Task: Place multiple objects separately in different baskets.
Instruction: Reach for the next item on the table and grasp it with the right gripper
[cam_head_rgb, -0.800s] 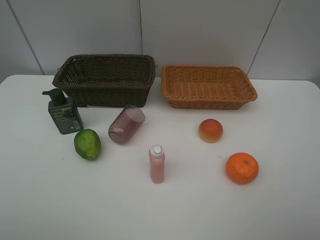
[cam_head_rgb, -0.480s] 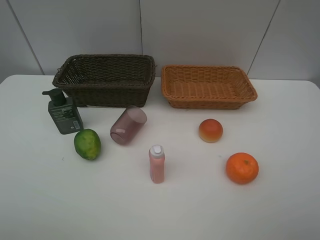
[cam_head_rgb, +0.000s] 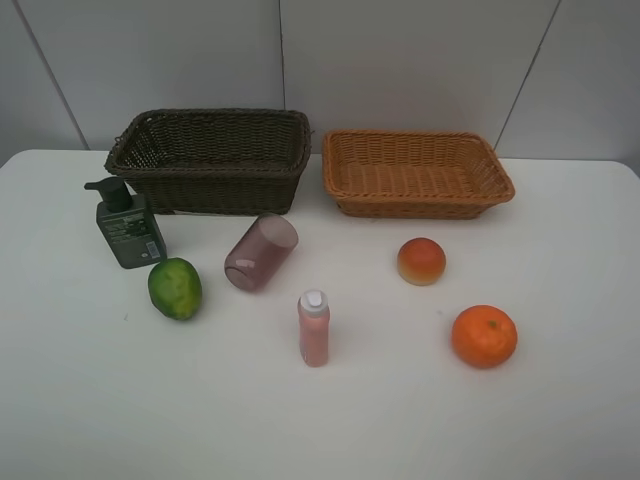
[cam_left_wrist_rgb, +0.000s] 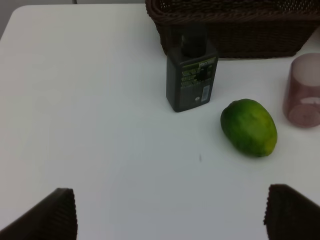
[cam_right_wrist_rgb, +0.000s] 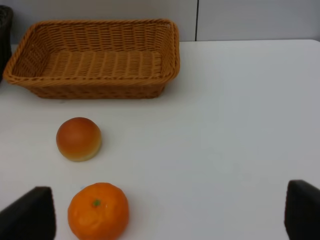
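High cam: dark basket sits at the back of the table, tan basket just beside it on its right, a small gap between them. All six items stand or lie on the table, outside the baskets
- pump bottle upright, just off the dark basket's front-left corner
- green fruit further out from that corner, just beside the bottle
- cup on its side, near the dark basket's front-right corner
- pink bottle upright, past the cup, well apart from the dark basket
- red-yellow fruit right of the dark basket, in front of the tan one
- orange furthest from the dark basket, out past the red-yellow fruit

Left wrist cam: left gripper has its fingers spread wide, only bare table between them. Pump bottle stands in front of the dark basket wall, green fruit beside it and further from the basket, cup cut off by the frame edge

Right wrist cam: right gripper also spread wide, holding nothing. Tan basket, red-yellow fruit and orange all in view – a sliver of dark basket just beside the tan one
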